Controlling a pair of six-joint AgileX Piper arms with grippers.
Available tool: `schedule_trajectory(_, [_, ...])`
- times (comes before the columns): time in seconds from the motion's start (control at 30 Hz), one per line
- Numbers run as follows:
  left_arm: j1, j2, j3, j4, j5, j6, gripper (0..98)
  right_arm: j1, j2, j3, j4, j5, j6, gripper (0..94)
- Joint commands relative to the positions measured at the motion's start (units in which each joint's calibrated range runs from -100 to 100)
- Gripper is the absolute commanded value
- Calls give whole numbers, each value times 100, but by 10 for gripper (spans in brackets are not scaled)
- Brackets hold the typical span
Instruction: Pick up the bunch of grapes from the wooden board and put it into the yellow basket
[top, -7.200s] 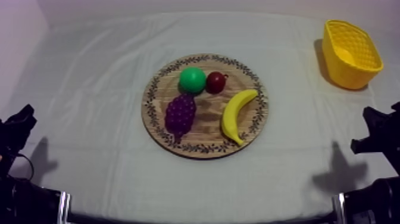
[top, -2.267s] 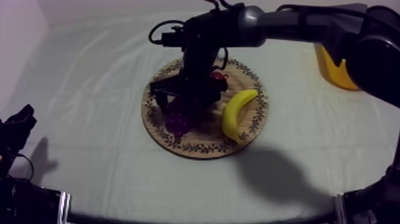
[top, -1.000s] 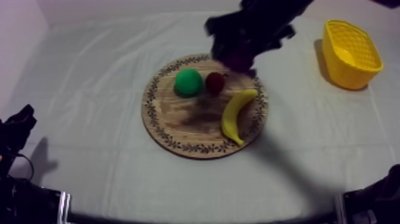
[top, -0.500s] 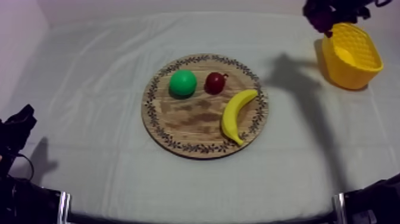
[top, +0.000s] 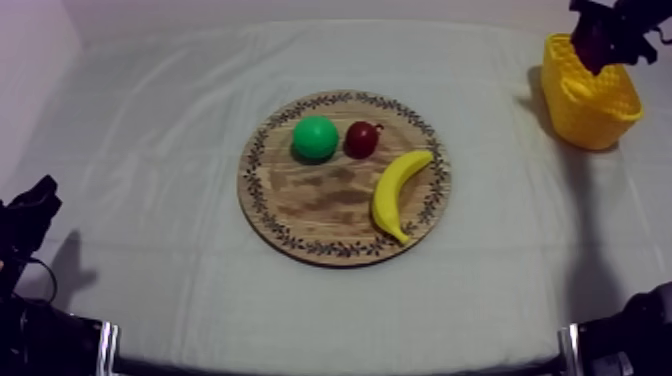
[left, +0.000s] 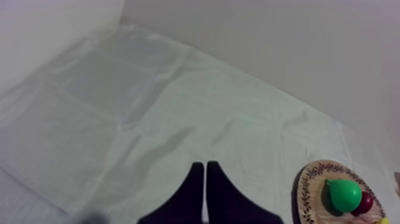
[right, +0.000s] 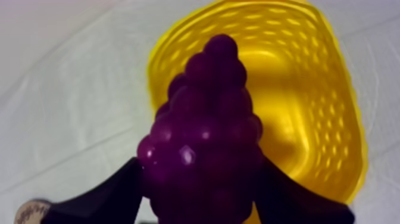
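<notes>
The purple bunch of grapes (right: 202, 143) hangs between the black fingers (right: 101, 199) of my right gripper (right: 199, 173), which is opening to release it. In the top view that gripper (top: 603, 32) is releasing the grapes (top: 588, 45) above the far rim of the yellow basket (top: 592, 95) at the table's back right. The right wrist view shows the open mouth of the basket (right: 303, 113) just behind and below the bunch. My left gripper (left: 205, 179) is shut, its fingers lying together as a narrow wedge, and it rests low at the left side (top: 30, 215).
The round wooden board (top: 320, 205) lies mid-table with a green pear (top: 315, 137), a small red fruit (top: 362, 139) and a banana (top: 397, 192). In the left wrist view the board (left: 309, 184), pear (left: 344, 195) and red fruit (left: 364, 204) sit in the lower right corner.
My right arm lifted the grapes off the board and carried them right, from beside the basket's left rim to over it. The left arm has not moved.
</notes>
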Motion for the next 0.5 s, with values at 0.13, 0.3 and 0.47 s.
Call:
schedule_trajectory(0.13, [-3, 5, 0, 1, -1, 0, 1, 74, 636, -352, 61, 30, -83, 688])
schedule_trajectory(0.3, [-3, 5, 0, 1, -1, -2, 1, 110, 403, -116, 38, -27, 12, 760])
schedule_trajectory(0.47, [-3, 5, 0, 1, -1, -1, 1, 59, -358, 552, -62, -84, 200, 746])
